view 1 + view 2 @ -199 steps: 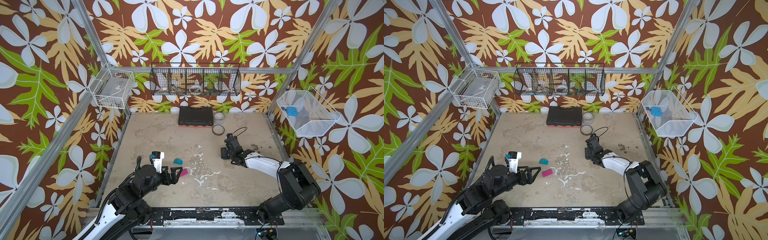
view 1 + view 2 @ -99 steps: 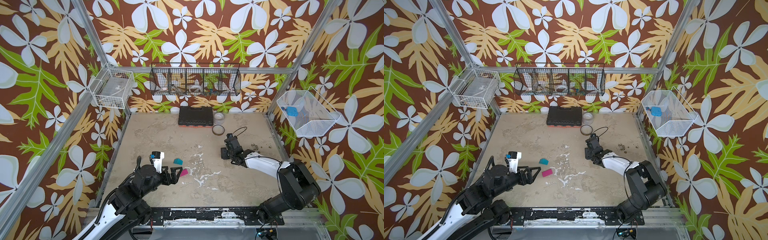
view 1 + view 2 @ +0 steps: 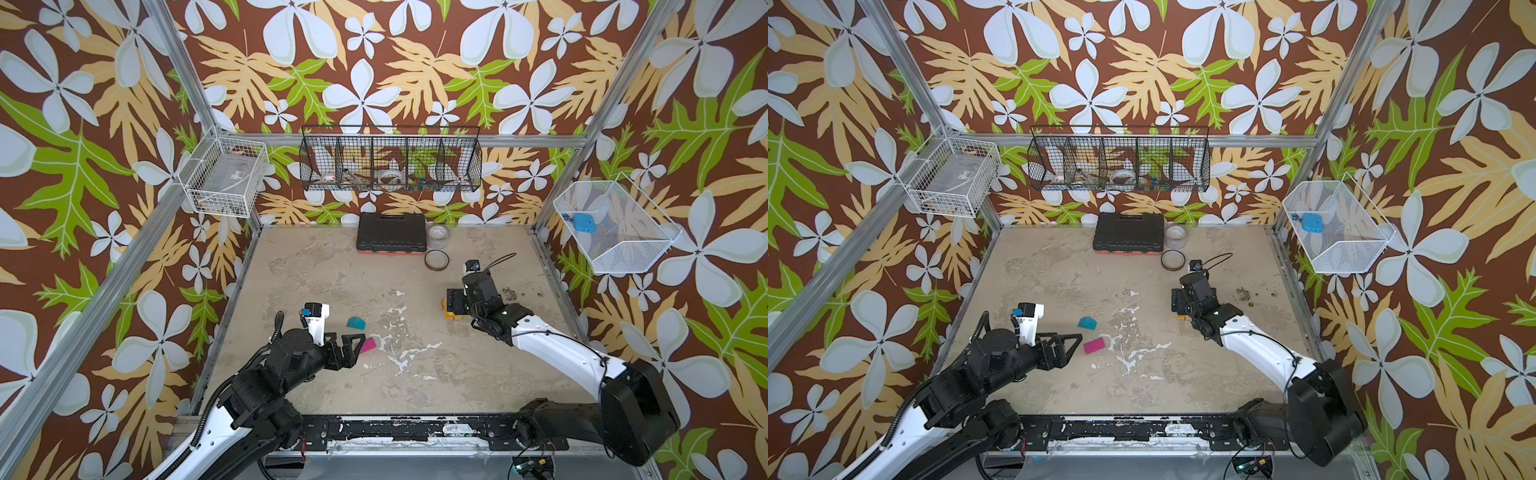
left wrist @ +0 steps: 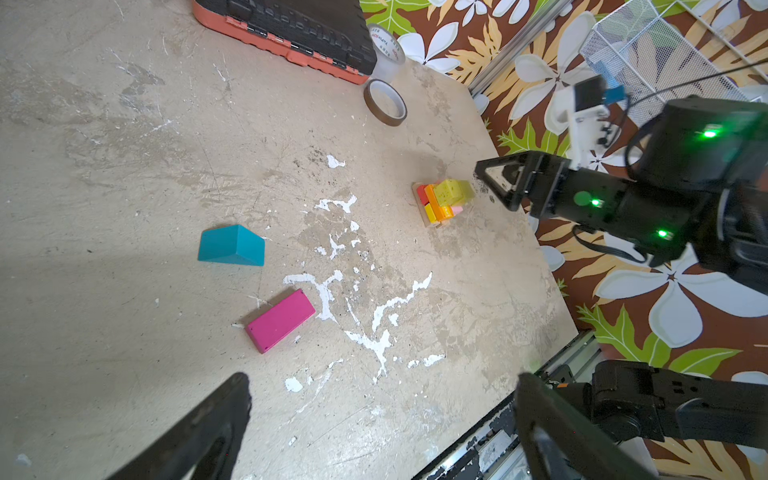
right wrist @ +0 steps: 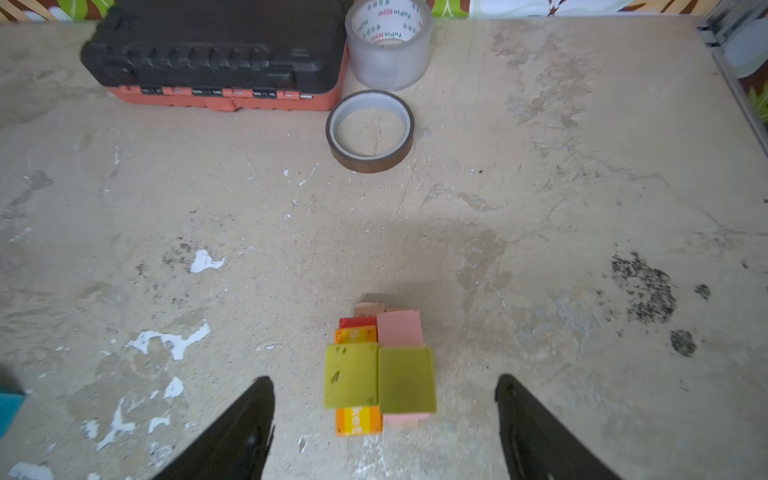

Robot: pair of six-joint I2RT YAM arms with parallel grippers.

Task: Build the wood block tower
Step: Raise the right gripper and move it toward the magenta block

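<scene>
Bimanual robot cell w/ a worn beige table (image 5: pixel 582 166). The right gripper (image 5: pixel 384 382) has just let go. Its jaws have spread wide over the last second and now are raised clear of the wood block tower (image 4: pixel 442 199). They touch nothing, and bare table shows btwn each finger and the stack. Fingers released, nothing held.

The tower sits on the right half of the table, apart from a brown tape roll (image 5: pixel 370 131) farther back. In the right wrist view, 2 yellow-green cubes (image 5: pixel 351 376) sit side by side on top. Below them a pink block (image 5: pixel 399 328), an orange block (image 5: pixel 358 419), a red block (image 5: pixel 357 322) and a tan plank (image 5: pixel 369 309) at the base peek out. Stack looks upright, cubes flush.

The left gripper (image 3: pixel 1073 348) hovers on the left side, jaws fully spread and empty, just beside the magenta block (image 4: pixel 280 320). The teal roof block (image 4: pixel 232 246) lies near it. Both are flat on the table, well apart from the tower.

Meaning, prob.: the cube placement is done and the stack stands unaided. Remaining work looks like the magenta piece, then the teal roof as cap.
</scene>
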